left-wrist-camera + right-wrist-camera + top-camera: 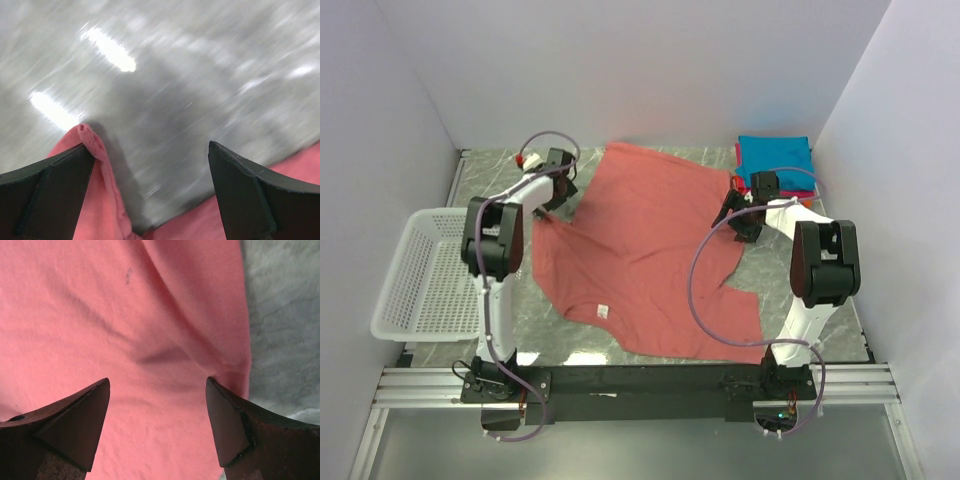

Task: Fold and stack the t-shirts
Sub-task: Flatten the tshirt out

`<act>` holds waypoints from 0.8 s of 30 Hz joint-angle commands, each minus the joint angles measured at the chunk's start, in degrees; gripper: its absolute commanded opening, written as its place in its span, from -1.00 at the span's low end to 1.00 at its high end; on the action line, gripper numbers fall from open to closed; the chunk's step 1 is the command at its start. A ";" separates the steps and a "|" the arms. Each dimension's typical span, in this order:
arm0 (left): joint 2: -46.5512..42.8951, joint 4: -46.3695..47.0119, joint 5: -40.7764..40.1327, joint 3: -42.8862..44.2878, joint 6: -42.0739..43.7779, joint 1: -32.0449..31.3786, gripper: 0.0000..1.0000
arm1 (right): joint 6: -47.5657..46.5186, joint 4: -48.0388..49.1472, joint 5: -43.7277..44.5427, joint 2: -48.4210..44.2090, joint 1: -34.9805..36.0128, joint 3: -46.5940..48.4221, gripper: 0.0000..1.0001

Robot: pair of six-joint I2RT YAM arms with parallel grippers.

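Salmon shirt (640,250) is spread flat on the table (485,172), left fingers (45,190) and right fingers (240,430) both open. The left pair only straddles a cloth edge, so closing might pinch a sliver and slip.

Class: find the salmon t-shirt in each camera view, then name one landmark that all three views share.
Top external: the salmon t-shirt lies spread flat in the middle of the table.
Left wrist: only its edges show, along the bottom and lower left.
Right wrist: it fills most of the picture, its hem at the right.
Shared landmark: the grey marbled table.
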 commanded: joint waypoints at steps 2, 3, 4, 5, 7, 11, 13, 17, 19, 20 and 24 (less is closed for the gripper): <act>11.00 -9.14 -2.90 15.60 3.57 0.65 0.99 | -0.93 -2.03 -0.82 -2.38 -0.45 -5.09 0.68; 12.69 -10.82 -3.08 21.20 3.58 0.82 0.99 | -0.84 -1.94 -0.91 -2.74 -0.27 -5.54 0.68; 14.10 -12.40 -3.34 23.52 3.58 0.91 0.99 | -1.10 -1.85 -1.09 -3.26 -0.01 -5.98 0.68; 15.76 -14.24 -3.35 25.37 3.49 1.00 0.99 | -1.19 -1.85 -1.00 -3.53 0.25 -6.50 0.68; 15.61 -12.87 -3.00 26.88 4.10 1.26 0.99 | -0.84 -2.20 -0.74 -4.06 0.87 -6.51 0.68; 11.75 -10.22 -1.33 28.55 6.82 1.88 0.99 | -1.01 -3.69 0.14 -6.69 2.45 -4.06 0.68; 9.81 -10.48 -0.28 29.61 7.53 1.88 0.99 | -1.45 -4.22 1.19 -7.92 3.59 -2.74 0.68; 0.68 -11.28 5.71 24.51 7.01 0.91 0.99 | -1.81 -4.39 5.68 -7.58 4.30 2.88 0.68; -3.80 -10.14 4.92 16.01 5.61 -0.92 0.99 | -2.68 -4.14 7.17 -5.83 4.39 6.82 0.68; -8.26 -9.61 4.48 12.85 4.99 -1.54 0.99 | -2.95 -3.61 7.61 -4.86 4.47 8.42 0.68; -19.09 -5.84 6.93 -6.22 1.39 -5.58 0.99 | -5.14 -6.94 7.96 4.09 4.39 20.18 0.68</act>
